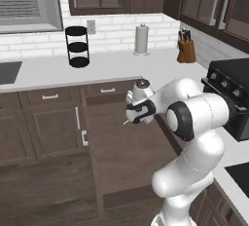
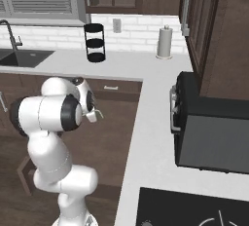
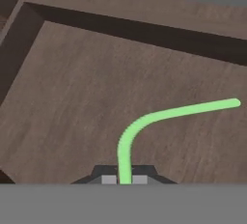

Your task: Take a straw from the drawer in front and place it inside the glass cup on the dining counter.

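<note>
The drawer (image 3: 72, 97) stands pulled out, and its bare dark-brown wooden floor lies under my hand. A bright-green straw (image 3: 169, 113) rises from between my fingers, bends, and runs off to the right above the drawer floor. My gripper (image 3: 125, 179) is shut on the straw's lower end. Seen from the left of the base, the gripper (image 1: 130, 119) hangs over the open drawer (image 1: 121, 161), just in front of the counter edge. From the right, the gripper (image 2: 97, 114) points down beside my bent arm. The glass cup and the dining counter are out of view.
On the white worktop stand a black tiered rack (image 1: 77, 47), a paper towel roll (image 1: 141, 39) and a knife block (image 1: 186, 48). A black stove (image 1: 231, 98) sits at the right, a sink (image 2: 19, 57) at the left. Cabinet doors (image 1: 53, 132) flank the drawer.
</note>
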Robot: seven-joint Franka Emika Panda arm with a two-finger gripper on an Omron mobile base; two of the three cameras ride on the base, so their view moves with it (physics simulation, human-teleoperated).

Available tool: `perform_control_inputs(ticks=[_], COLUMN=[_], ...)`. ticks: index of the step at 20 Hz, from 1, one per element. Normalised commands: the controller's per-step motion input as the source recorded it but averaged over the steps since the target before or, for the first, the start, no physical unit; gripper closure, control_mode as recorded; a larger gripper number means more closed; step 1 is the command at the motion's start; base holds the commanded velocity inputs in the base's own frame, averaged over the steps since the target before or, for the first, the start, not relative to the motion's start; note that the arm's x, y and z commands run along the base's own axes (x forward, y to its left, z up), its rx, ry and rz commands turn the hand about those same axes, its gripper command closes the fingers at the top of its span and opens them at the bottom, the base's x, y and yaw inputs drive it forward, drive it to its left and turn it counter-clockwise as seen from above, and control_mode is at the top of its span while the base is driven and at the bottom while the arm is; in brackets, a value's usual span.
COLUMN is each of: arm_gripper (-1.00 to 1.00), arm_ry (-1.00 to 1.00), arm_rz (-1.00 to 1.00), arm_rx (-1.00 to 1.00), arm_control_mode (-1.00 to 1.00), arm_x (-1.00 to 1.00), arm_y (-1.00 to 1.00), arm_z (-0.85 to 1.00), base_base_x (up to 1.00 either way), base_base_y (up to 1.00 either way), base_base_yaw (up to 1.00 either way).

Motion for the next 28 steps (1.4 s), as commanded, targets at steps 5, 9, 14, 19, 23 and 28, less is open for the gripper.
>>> perform_control_inputs(ticks=[5,9,14,19,23,28], arm_gripper=[1.0,1.0,1.0,1.0,1.0,1.0], arm_ry=[-0.05,0.0,0.0,-0.02,-0.15,-0.24], arm_rz=[0.14,0.16,0.18,0.21,0.11,0.04], arm_rx=[0.0,0.0,0.0,-0.03,-0.05,-0.02], arm_control_mode=[-1.0,-1.0,-1.0,-1.0,-1.0,-1.0], arm_x=[-0.27,-0.28,-0.29,-0.4,-0.55,-0.56], arm_y=[-0.03,-0.03,-0.05,-0.03,0.0,0.0], arm_z=[1.0,1.0,0.99,0.83,0.58,0.56], base_base_x=[0.0,0.0,0.0,0.0,0.0,0.0], base_base_y=[0.0,0.0,0.0,0.0,0.0,0.0], base_base_yaw=[0.0,0.0,0.0,0.0,0.0,0.0])
